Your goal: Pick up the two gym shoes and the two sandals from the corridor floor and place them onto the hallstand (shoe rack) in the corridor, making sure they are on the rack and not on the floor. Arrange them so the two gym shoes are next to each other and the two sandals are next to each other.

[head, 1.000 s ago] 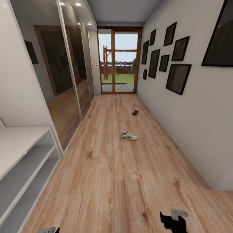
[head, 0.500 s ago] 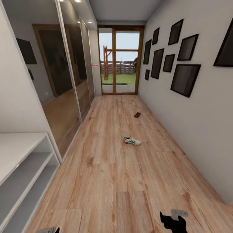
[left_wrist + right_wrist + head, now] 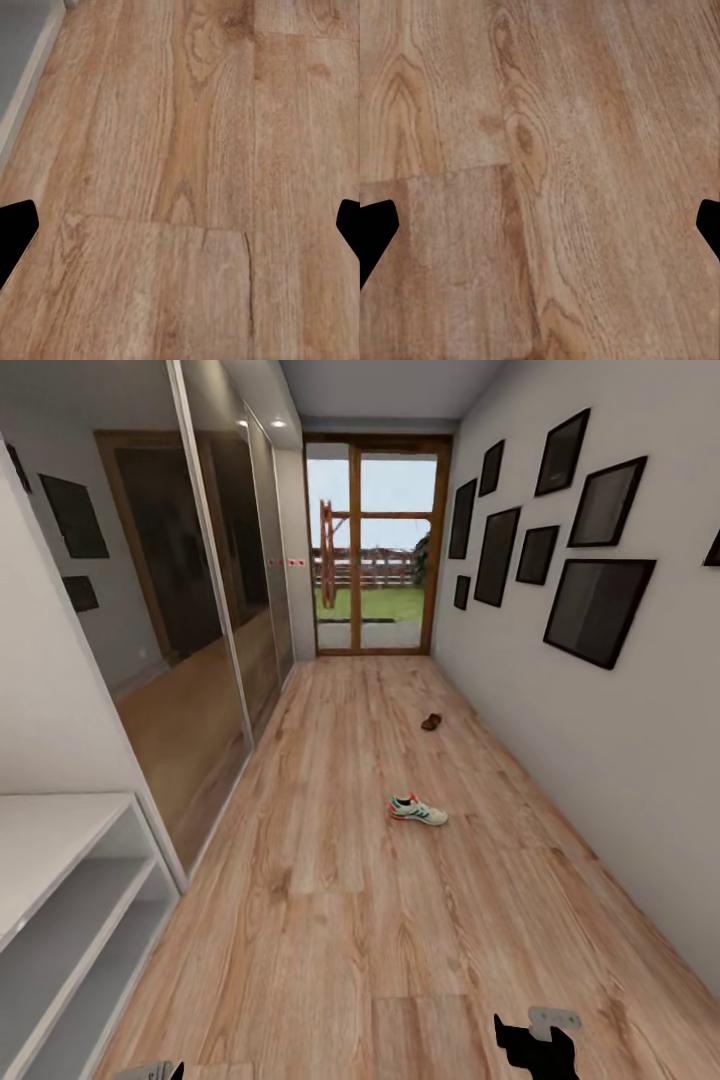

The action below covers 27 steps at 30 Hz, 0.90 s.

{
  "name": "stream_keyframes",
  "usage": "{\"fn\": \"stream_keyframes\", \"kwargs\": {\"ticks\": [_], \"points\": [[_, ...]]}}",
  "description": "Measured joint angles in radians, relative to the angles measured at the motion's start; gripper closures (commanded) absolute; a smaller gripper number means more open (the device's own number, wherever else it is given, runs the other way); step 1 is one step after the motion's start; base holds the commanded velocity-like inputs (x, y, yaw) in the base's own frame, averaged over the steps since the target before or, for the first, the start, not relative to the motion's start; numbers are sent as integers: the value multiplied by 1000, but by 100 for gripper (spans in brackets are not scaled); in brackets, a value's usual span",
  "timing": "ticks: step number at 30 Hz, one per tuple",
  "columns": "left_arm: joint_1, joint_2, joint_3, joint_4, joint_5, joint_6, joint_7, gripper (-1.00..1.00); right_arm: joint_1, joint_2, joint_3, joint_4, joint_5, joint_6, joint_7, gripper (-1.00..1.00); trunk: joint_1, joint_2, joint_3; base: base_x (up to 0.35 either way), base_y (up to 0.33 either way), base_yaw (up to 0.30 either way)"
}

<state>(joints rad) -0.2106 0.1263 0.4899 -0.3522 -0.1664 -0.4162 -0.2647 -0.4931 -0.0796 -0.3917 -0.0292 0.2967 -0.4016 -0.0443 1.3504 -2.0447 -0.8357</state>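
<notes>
One gym shoe (image 3: 418, 810), off-white with green stripes and a red heel, lies on its own on the corridor floor (image 3: 330, 940) a few steps ahead. Farther down, near the right wall, sits one small dark-brown sandal (image 3: 431, 722). The hallstand (image 3: 70, 880), pale grey with open shelves that hold nothing, stands at the near left. My right gripper (image 3: 535, 1048) hangs low at the frame's bottom edge, far from both shoes. In the wrist views the left gripper (image 3: 180, 232) and the right gripper (image 3: 540, 232) hover open over bare planks.
Mirrored sliding doors (image 3: 200, 640) line the left wall beyond the hallstand. Dark picture frames (image 3: 597, 610) hang on the right wall. A glazed wooden door (image 3: 375, 545) closes the corridor's far end. Open floor runs between me and the shoes.
The whole view has shifted: the camera moved forward down the corridor, so the shoe and sandal sit lower in frame and the hallstand slides off left. Both grippers keep their pose.
</notes>
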Motion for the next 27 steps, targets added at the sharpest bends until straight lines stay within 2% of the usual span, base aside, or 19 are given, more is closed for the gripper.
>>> {"fn": "stream_keyframes", "kwargs": {"ticks": [14, 27], "points": [[0, 0, 0, 1, 0, 0, 0, -100, 6, 0, 0, -1, 1, 0, 1, -100, 0, 0, 0, 333, 101, 0], [0, 0, 0, 1, 0, 0, 0, -100, 6, 0, 0, -1, 1, 0, 1, -100, 0, 0, 0, 335, 24, 0]]}}
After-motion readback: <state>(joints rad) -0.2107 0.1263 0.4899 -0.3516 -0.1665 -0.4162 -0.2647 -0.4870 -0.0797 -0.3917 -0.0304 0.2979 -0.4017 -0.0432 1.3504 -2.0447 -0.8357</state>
